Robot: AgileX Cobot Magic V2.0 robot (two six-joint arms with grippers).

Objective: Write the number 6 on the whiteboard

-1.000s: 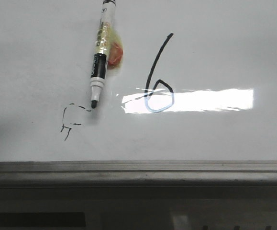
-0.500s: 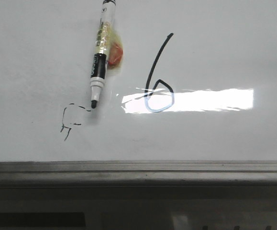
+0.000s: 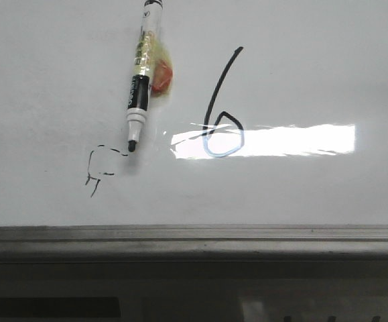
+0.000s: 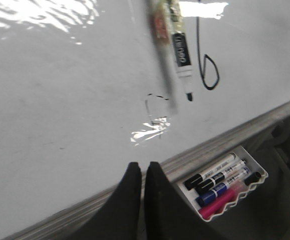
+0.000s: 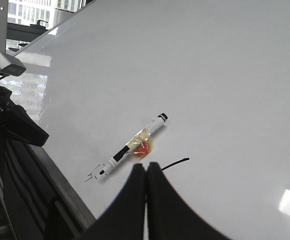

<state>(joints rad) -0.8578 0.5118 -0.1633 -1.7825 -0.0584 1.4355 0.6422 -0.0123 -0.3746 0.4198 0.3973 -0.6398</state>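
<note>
Claws (image 4: 140,172) shut, 6 (image 3: 222,107) bold black

Marker (image 3: 141,75) lying on the whiteboard (image 3: 314,67), scribble (image 3: 98,168) at its tip, number 6 (image 3: 223,111) to its right, marker tray (image 4: 225,187) below the board's edge.

Bright, even light across the whiteboard (image 3: 59,67) in the front view. Hard rectangular glare (image 3: 281,139) at about 3 o'clock from centre, washing the loop of the number 6 (image 3: 223,127) to pale blue. Soft shadow beside the marker (image 3: 140,80); dark, dim band at 6 o'clock. Left wrist view grainy, with a blurred reflection beside the marker and broken glare at 11 o'clock. Right wrist view sharp, with daylight at 10 o'clock.
</note>
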